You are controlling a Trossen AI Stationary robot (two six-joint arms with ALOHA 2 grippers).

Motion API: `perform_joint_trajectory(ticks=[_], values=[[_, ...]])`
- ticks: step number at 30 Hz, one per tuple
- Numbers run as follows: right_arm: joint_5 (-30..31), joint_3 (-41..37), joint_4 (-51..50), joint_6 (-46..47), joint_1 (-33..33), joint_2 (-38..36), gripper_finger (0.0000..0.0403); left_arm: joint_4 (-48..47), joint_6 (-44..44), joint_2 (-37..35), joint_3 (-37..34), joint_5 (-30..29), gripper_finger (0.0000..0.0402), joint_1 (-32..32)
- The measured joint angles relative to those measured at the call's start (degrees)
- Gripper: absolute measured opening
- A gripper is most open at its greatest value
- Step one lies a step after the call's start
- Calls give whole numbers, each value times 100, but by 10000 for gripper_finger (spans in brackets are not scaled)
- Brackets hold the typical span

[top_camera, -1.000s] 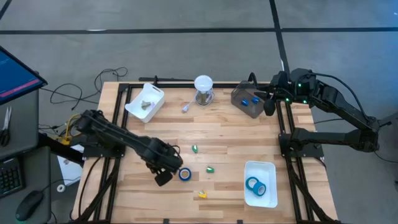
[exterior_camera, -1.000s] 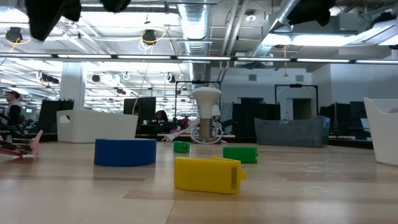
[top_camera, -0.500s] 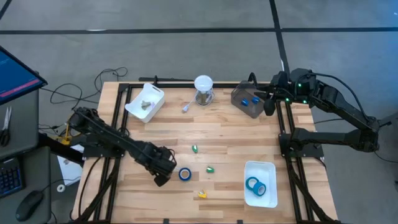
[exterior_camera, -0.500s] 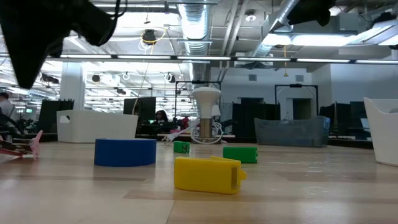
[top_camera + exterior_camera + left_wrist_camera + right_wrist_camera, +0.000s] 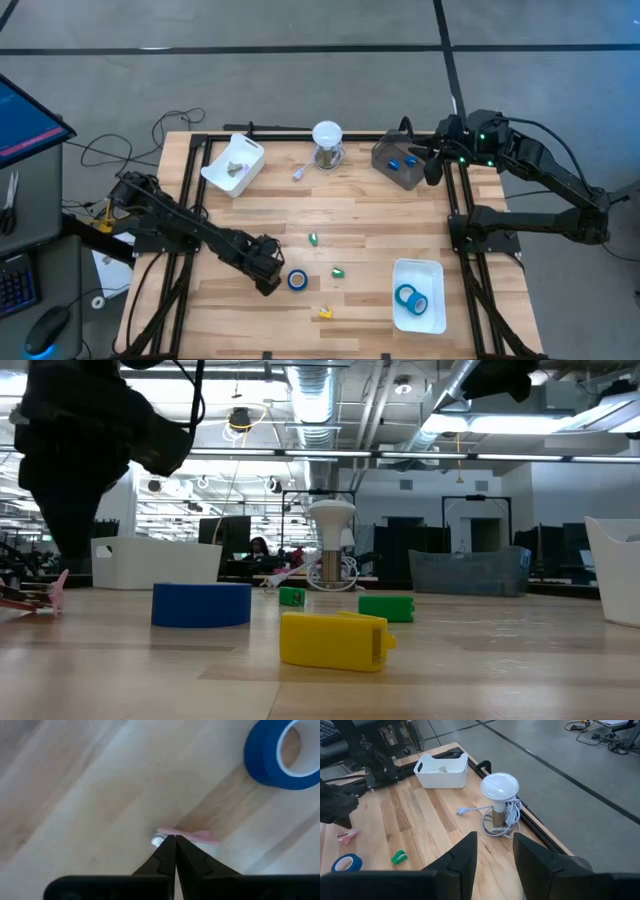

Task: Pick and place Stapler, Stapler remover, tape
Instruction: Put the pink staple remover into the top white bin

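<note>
My left gripper [image 5: 268, 285] [image 5: 169, 839] is shut and low over the table's near-left part. Its tips stand at a small pink piece [image 5: 192, 836] [image 5: 55, 588] with a white end, which lies on the wood. One blue tape roll [image 5: 297, 280] [image 5: 282, 755] [image 5: 201, 604] lies flat just to the right of it. Two more blue rolls [image 5: 410, 298] sit in the white tray [image 5: 432, 272] near the right edge. My right gripper [image 5: 432, 168] [image 5: 495, 865] waits open above the grey bin [image 5: 400, 165]. My left gripper comes down on the pink piece with shut fingers pointing down, the tips at its white-ended part [image 5: 158, 840]. The piece lies on the table. I cannot tell whether the tips touch it.
A yellow piece [image 5: 324, 312] [image 5: 335, 640] and two green pieces [image 5: 338, 271] [image 5: 313, 238] lie mid-table. At the far edge stand a white tray [image 5: 233, 163], a white lamp with a cord [image 5: 327, 143] and the grey bin.
My left gripper has come down from well above the table toward the pink piece, which has stayed where it was. The blue roll has not moved.
</note>
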Motion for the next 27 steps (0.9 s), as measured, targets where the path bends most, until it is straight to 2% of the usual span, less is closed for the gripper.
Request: perform_joint_trajectory(ticks=[4, 8, 13, 18, 23, 27], values=[[1, 0, 32, 0, 0, 0, 118, -80, -13, 2, 3, 181, 11, 22], [0, 0, 53, 0, 0, 0, 118, -153, -22, 2, 4, 200, 37, 22], [-15, 0, 147, 0, 0, 0, 118, -146, -35, 2, 4, 242, 90, 22], [-16, 0, 213, 2, 2, 0, 118, -82, -35, 2, -148, 544, 150, 15], [-16, 0, 276, 2, 4, 0, 118, 453, -76, 2, -466, 788, 194, 14], [-16, 0, 341, 2, 4, 0, 118, 902, -263, 2, -568, 498, 202, 51]])
